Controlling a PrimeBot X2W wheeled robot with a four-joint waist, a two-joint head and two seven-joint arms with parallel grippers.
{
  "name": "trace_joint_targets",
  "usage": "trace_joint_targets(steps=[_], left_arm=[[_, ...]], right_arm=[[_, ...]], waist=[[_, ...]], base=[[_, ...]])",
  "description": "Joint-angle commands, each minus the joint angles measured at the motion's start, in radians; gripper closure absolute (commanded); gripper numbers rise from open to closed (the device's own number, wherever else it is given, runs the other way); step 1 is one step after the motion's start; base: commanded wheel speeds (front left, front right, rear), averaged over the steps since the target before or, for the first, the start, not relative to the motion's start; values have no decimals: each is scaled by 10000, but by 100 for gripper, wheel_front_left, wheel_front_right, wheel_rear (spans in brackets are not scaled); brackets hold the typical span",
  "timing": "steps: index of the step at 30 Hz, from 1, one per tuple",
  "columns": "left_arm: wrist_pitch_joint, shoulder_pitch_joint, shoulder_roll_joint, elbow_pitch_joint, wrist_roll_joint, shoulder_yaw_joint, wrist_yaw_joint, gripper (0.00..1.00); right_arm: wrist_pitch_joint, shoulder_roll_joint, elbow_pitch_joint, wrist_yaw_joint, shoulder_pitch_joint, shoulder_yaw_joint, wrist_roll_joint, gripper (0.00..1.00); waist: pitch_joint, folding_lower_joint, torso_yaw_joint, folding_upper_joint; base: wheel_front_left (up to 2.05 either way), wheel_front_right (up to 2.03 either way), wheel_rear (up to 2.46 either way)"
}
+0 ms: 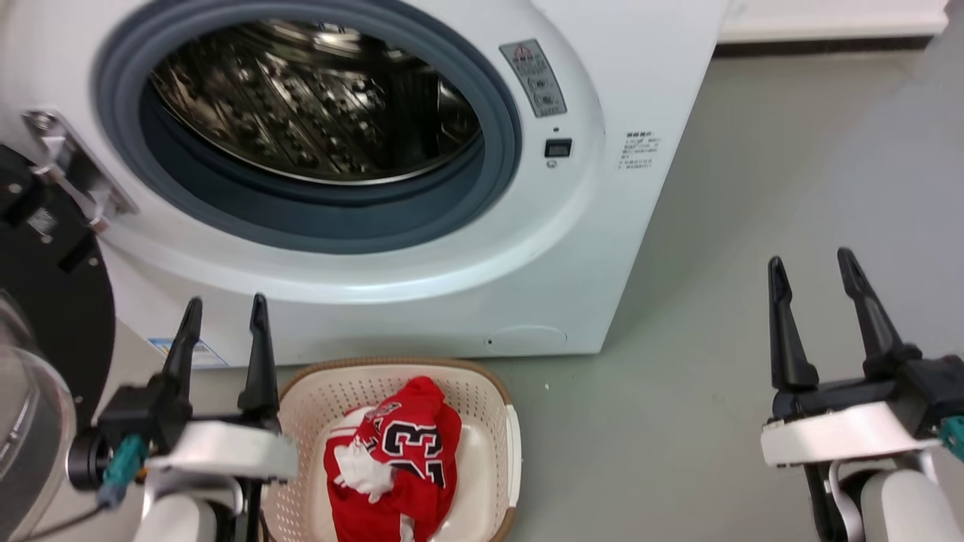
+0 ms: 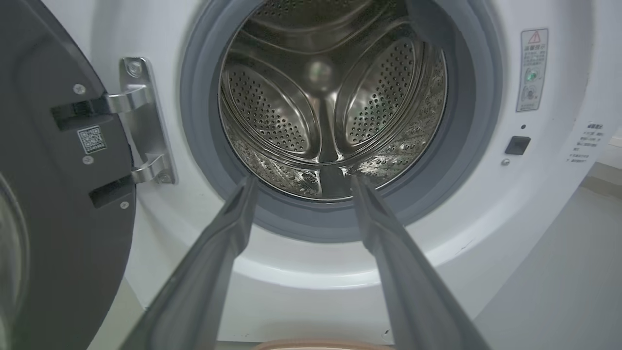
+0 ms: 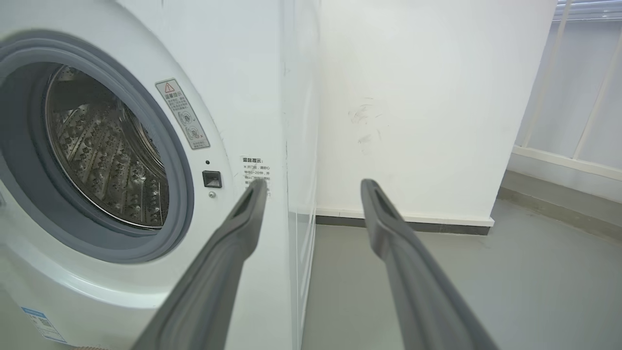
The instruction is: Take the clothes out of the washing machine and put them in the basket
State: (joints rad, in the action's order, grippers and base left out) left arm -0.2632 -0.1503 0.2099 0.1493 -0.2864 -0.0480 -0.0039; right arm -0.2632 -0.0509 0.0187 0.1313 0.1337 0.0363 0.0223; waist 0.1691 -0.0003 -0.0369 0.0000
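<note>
1. Washing machine: standing on the grey floor. Its door is hanging wide open on its left hinge, leaving the porthole free for reaching in.
2. Drum: showing me bare perforated steel wherever I am looking.
3. Basket: sitting on the floor at the foot of the washing machine, just below the porthole, so a lifted garment is needing only a short drop.
4. Red number 23 jersey: lying crumpled inside the basket.
5. Left tool: released, fingers parted, carrying nothing. It is hovering before the washing machine by the basket's left rim, aiming at the porthole.
6. Right tool: likewise released and empty, hanging off the washing machine's right side, out of the way.

I am judging the unloading as about complete.
</note>
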Motion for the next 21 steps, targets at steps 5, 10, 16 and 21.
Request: trace_joint_targets(steps=[5, 10, 16, 21], left_arm=[[-22, 1268, -718, -800, 833, 602, -168, 0], [-22, 1978, -1108, -1105, 1414, 802, -255, 0], [-22, 2434, -1361, -1199, 1769, 961, -265, 0], [-22, 2552, -1436, -1261, 2060, 993, -255, 0]], right_arm=[[-22, 14, -75, -11, -690, -173, 302, 0], [-22, 14, -200, -11, -1087, -233, 346, 0], [-22, 14, -234, -11, -1531, -383, 374, 0], [-21, 13, -238, -11, -1854, -506, 354, 0]], waist=[[-772, 3, 110, 0], [-1092, 3, 75, 0], [-1388, 3, 29, 0], [-1478, 3, 0, 0]], base=[[0, 0, 0], [0, 0, 0], [0, 0, 0], [0, 0, 0]])
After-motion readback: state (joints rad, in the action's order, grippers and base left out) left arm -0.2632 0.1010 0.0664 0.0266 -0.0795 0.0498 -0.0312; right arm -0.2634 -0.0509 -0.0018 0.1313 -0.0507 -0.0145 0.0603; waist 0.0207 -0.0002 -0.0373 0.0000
